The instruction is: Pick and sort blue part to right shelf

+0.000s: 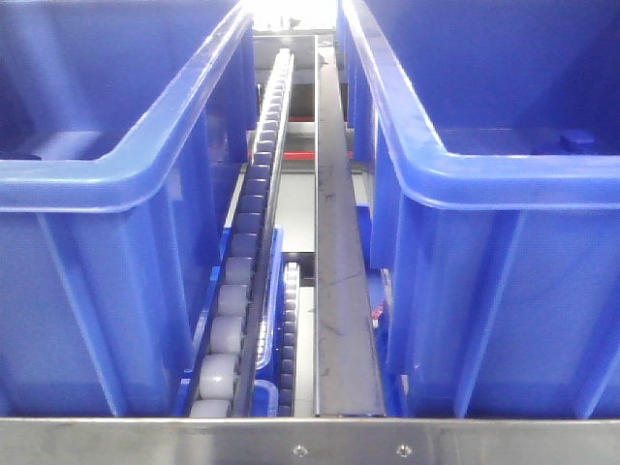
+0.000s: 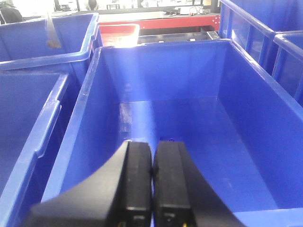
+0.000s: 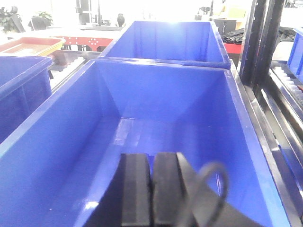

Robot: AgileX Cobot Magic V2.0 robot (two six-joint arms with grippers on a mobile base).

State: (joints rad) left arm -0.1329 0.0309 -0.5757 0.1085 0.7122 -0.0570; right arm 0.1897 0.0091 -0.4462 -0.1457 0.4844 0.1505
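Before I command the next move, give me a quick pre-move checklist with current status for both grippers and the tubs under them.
1. Left gripper empty: ok, fingers shut together, nothing between them.
2. Right gripper empty: ok, shut, nothing held.
3. Blue part located: cannot tell; only a small dark speck on the left tub floor.
4. Right tub free to receive: ok, visible floor bare.
5. Cable loop beside right gripper clear of the fingers: cannot tell.
6. Roller track between the tubs unobstructed: ok.

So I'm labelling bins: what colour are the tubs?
Blue tubs, clearest in the front view.
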